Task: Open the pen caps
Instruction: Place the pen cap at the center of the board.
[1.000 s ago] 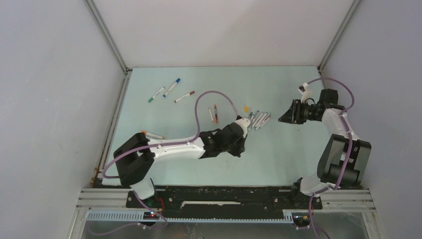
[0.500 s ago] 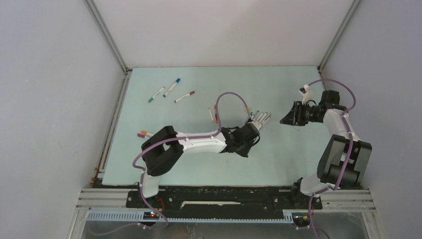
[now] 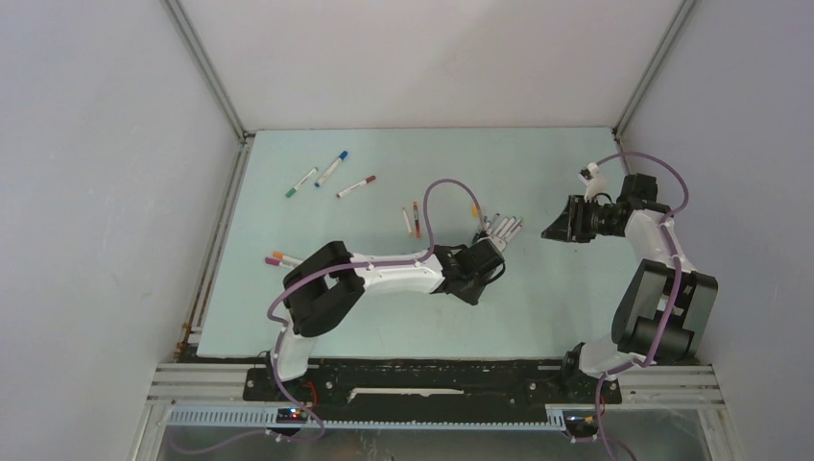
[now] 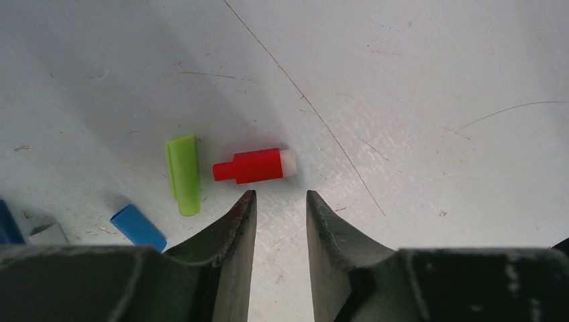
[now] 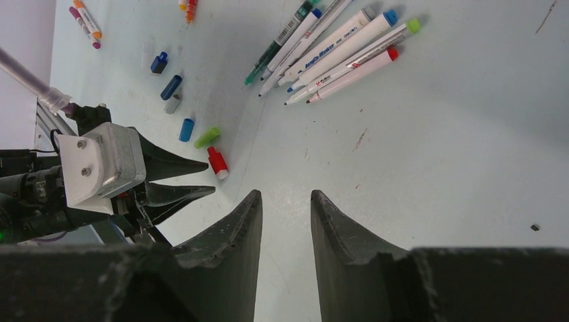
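Left wrist: left hand (image 4: 282, 196) slightly open, empty, red cap (image 4: 255, 166) just ahead; right hand (image 5: 285, 196) likewise slightly open, empty.

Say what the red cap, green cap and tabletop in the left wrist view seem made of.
Red cap: probably moulded plastic, smooth with a soft sheen, white at one end. Green cap: probably plastic too, matte, with a lengthwise ridge. Tabletop: hard pale sheet, material unclear; fine scratches mark it.

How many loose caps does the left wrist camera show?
5: red cap, green cap and blue cap ahead; grey cap and dark blue cap partly hidden at the left edge.
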